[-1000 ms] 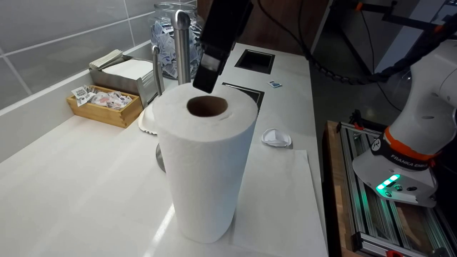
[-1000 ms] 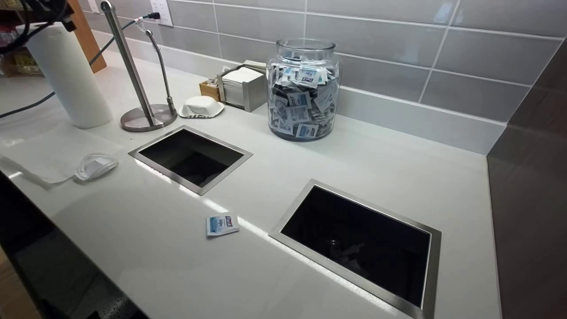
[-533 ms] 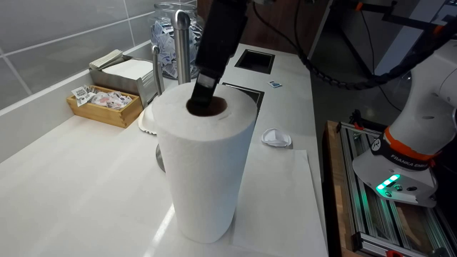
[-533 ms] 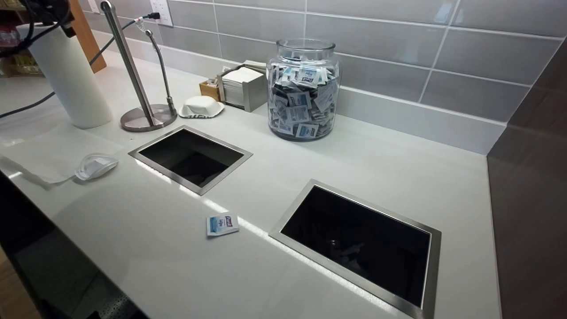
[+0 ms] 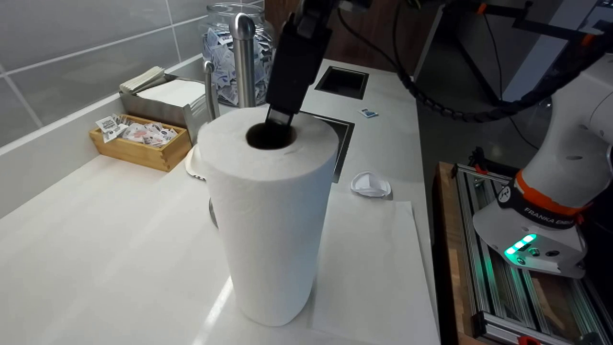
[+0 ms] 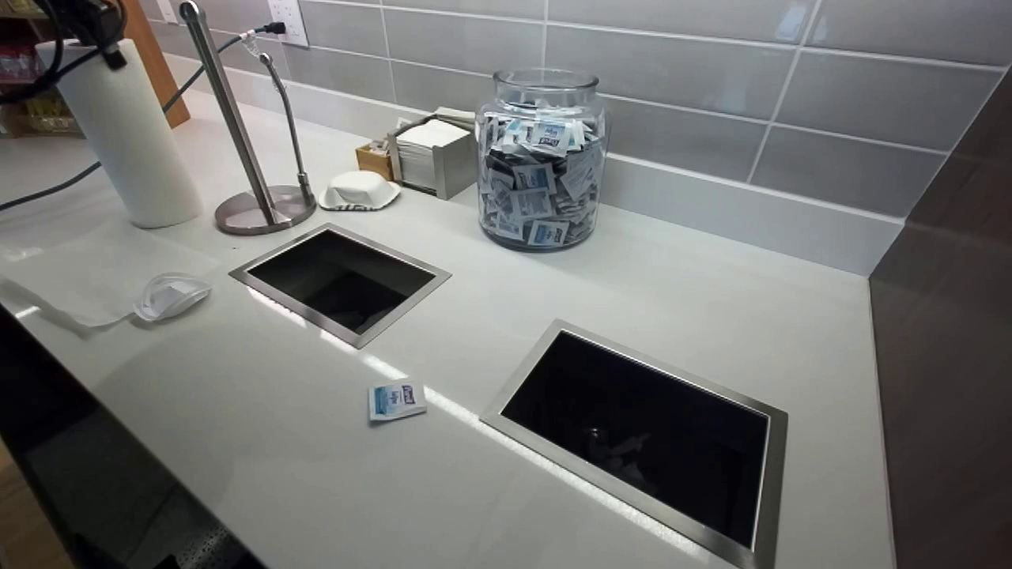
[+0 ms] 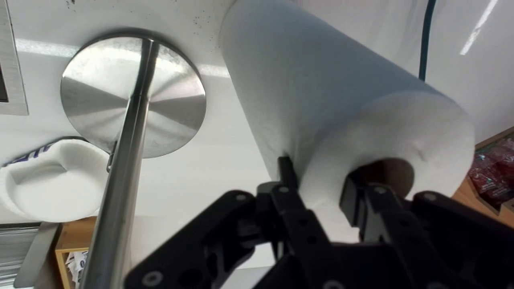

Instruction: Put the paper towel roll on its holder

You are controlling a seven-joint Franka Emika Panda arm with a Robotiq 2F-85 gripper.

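White cylindrical paper towel roll (image 5: 269, 215), wall pinched in the black two-fingered pincer (image 7: 319, 182), stands beneath, long axis near-upright, just beside the shiny metal rod-and-disc holder (image 7: 132, 136).

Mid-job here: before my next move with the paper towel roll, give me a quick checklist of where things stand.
1. Gripper shut on the paper towel roll: ok; it pinches the roll from inside the core and outside.
2. Grip firm enough to lift: cannot tell.
3. Roll apart from the holder: ok; counter shows between them in the wrist view.
4. Roll raised above the holder: not ok; in both exterior views it appears to rest on the counter.
5. Holder standing upright: ok.
6. Enough room for the roll beside the holder's side arm: cannot tell.
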